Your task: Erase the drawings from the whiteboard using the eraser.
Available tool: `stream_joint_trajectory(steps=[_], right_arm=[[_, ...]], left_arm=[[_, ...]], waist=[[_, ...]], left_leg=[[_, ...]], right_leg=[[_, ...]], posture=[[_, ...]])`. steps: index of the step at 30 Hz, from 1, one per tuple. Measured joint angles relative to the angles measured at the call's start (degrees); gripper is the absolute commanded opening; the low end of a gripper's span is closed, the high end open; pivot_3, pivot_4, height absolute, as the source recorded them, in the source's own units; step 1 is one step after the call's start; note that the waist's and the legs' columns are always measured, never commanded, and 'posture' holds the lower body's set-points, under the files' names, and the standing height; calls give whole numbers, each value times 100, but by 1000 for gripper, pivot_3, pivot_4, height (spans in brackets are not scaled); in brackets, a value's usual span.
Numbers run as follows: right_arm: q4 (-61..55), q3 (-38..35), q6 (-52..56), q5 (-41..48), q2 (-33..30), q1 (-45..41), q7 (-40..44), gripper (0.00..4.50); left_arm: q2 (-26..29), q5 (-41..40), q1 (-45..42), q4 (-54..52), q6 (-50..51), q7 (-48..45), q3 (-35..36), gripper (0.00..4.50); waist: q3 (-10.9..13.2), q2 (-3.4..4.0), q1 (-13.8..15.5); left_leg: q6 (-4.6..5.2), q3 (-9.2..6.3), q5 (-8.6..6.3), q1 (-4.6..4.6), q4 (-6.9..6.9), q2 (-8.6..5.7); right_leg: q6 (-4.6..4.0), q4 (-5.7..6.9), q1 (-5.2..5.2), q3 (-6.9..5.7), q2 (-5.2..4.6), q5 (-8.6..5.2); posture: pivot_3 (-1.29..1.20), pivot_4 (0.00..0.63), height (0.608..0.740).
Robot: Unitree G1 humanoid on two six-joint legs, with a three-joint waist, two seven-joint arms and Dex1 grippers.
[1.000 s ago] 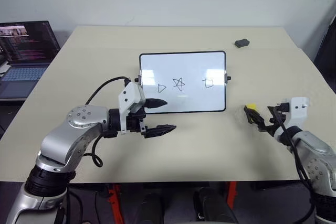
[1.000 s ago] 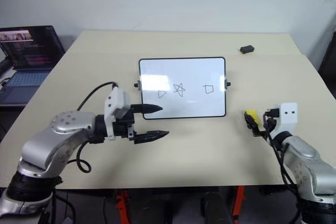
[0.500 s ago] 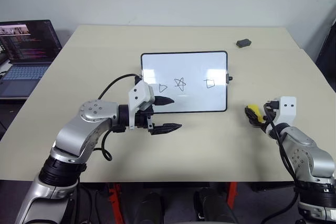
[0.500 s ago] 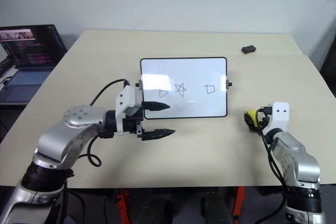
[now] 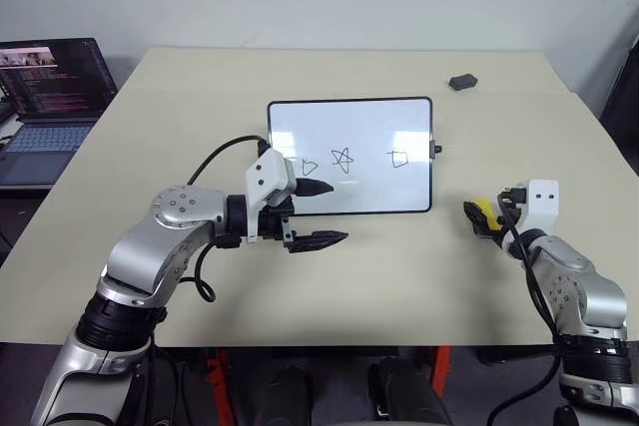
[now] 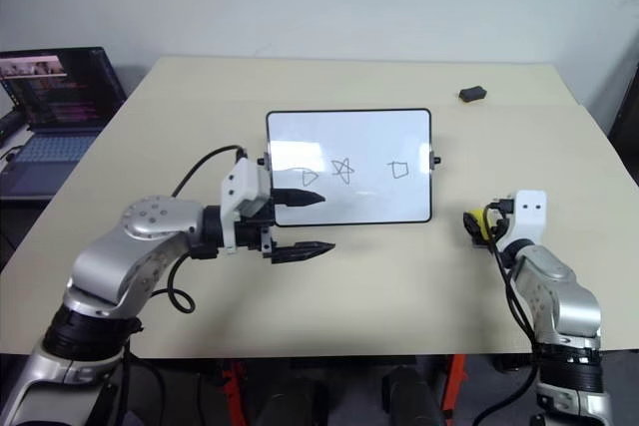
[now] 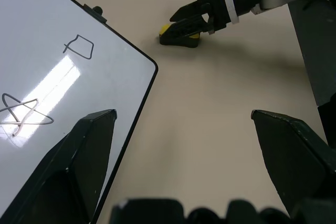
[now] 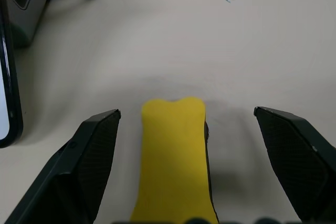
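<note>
**Inspector:** State the position of the whiteboard (image 5: 349,156).

**Assistant:** It stands tilted at the middle of the desk (image 5: 379,276), long sides parallel to the desk's far edge. The drawings (image 5: 343,161) run in a row across it: a triangle toward the robot's left, a star in the middle, a square toward the right. All three are intact.

**Inspector:** And the eraser (image 5: 483,213)?

**Assistant:** On the bare desk, off the board's right short side and nearer the desk's front edge, well apart from the frame. Yellow face up, black underside on the desk.

**Inspector:** Right gripper (image 5: 486,218)?

**Assistant:** Its jaws stand spread wide, one finger on each side of the eraser. The right wrist view shows clear desk between each finger and the block, so nothing is pinched.

**Inspector:** Left gripper (image 5: 318,213)?

**Assistant:** Jaws also spread, empty, pointing toward the robot's right. One finger lies over the board's near left corner, close by the triangle; the other is over the desk in front of the board. Whether it touches the board I cannot tell.

**Inspector:** Other objects?

**Assistant:** A small dark oval object (image 5: 461,81) near the desk's far right corner, and an open laptop (image 5: 48,97) on a separate surface beyond the desk's left edge. Nothing lies between the eraser and the board.
</note>
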Motion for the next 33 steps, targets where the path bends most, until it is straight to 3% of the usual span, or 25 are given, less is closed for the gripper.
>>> stream_joint_trajectory(steps=[6,7,9,16,27,33], right_arm=[[128,41,-6,-99,75,-9,29,4464],[141,46,-8,-105,93,-12,37,4297],[177,59,-17,-141,109,-25,50,3893],[220,60,-22,-249,143,-59,73,1396],[220,45,-46,-315,179,-64,107,1331],[55,18,-427,-310,160,186,379,1331]], left_arm=[[0,4,8,-1,0,11,0,4500],[0,4,8,-1,0,11,0,4500],[1,4,11,-3,1,12,0,4500],[3,4,53,-7,50,14,1,4500],[-3,3,91,-10,63,74,14,4500],[-43,4,594,-168,256,665,342,4500]], waist=[[0,0,-1],[0,0,-1],[0,0,0],[0,0,0],[0,0,0],[0,0,0]], left_leg=[[0,-1,0,0,0,0],[0,-1,0,0,0,0],[0,-1,0,0,0,0],[0,-1,0,0,0,0],[0,-2,0,1,0,0],[0,-15,0,1,-2,2]], right_leg=[[0,0,0,1,-1,0],[0,0,0,0,0,0],[0,1,0,1,0,0],[0,0,0,1,0,0],[0,2,0,1,-1,0],[0,0,0,0,-2,0]], posture=[[0,150,740],[0,150,740],[0,150,740],[0,150,740],[0,150,740],[0,150,740]])
